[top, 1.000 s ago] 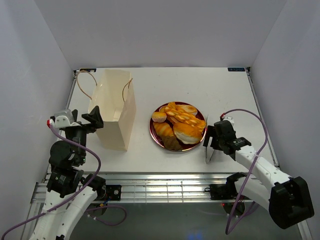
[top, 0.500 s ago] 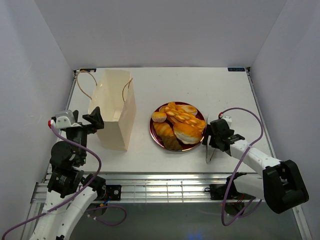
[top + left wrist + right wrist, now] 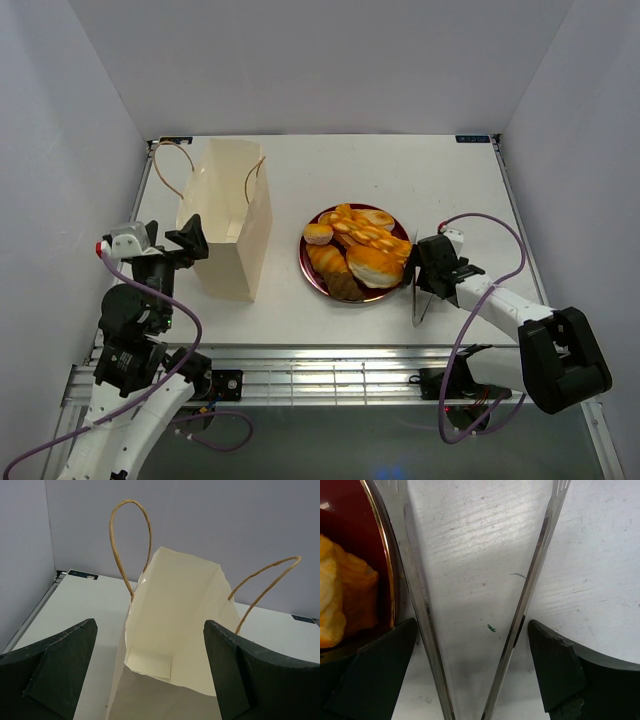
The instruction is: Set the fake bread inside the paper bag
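left tool [image 3: 149,625]: wide open and holding nothing. It sits just beside the near face of the paper bag [image 3: 228,215] and looks into its mouth.
risk at bag: the bag stands upright on the desk [image 3: 330,170] with nothing bracing it. It is probably light, so a bump from the left tool or a hard drop could tip it or fold the mouth shut.
risk at bread: the fake bread [image 3: 360,250] looks glossy and is heaped up. A piece could slip out on the way across the desk, or pulling one could roll its neighbours off the plate [image 3: 304,262].
risk at tongs: the tongs [image 3: 417,605] are thin metal lying flat on the desk, just right of the plate. Closing on them could make them skid or spring out, and their far end is close enough to the rim to nudge the plate.
right tool [image 3: 472,625]: low over the tongs and wide open, with a finger outside each tong arm. It has no grip yet.
container, bag: the mouth is open, the floor is visible and no bread is inside.
container, plate: dark red, centre of the desk. All the visible bread is piled here, well apart from the bag.
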Action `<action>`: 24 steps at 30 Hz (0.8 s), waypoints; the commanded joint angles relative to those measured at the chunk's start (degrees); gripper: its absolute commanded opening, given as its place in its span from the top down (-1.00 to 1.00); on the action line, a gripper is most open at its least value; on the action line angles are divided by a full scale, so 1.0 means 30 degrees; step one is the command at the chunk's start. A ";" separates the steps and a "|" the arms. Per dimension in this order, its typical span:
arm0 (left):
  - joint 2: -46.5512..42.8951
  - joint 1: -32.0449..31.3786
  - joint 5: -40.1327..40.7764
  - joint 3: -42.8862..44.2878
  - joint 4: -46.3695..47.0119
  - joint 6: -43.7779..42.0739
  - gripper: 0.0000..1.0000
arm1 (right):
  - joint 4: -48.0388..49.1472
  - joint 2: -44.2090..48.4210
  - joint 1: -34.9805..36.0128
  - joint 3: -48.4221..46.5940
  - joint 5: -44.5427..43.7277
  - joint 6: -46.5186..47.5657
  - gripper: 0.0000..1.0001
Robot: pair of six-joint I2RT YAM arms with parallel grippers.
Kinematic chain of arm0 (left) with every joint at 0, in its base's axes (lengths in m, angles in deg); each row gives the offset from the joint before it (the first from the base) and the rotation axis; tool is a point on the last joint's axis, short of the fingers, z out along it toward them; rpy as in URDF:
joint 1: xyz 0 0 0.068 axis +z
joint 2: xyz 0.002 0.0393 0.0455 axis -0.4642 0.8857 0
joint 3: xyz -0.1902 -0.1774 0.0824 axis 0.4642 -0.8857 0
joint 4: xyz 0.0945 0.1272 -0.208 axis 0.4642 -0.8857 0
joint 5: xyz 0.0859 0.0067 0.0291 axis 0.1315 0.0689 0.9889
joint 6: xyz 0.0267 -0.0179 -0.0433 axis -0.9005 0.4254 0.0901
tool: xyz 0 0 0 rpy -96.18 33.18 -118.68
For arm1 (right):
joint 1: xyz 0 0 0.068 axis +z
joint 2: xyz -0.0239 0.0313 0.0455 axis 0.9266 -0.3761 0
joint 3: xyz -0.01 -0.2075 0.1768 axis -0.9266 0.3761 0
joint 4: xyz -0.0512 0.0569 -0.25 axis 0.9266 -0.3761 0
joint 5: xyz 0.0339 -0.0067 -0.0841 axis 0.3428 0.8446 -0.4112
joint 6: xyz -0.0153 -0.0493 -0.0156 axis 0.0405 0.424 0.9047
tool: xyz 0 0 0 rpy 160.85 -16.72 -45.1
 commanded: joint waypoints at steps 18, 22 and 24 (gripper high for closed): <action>-0.0819 -0.0351 0.0641 -0.0443 0.0459 -0.0123 -0.96 | -0.1437 0.0824 0.0102 -0.0924 -0.0182 -0.0477 -0.47; -0.0760 -0.0351 0.0583 -0.0472 0.0430 -0.0123 -0.96 | -0.2140 0.1264 0.0102 -0.1276 -0.0503 -0.0213 -0.45; -0.0731 -0.0351 0.0553 -0.0414 0.0430 -0.0093 -0.96 | -0.2549 0.1470 0.0102 -0.1480 -0.0621 -0.0067 -0.43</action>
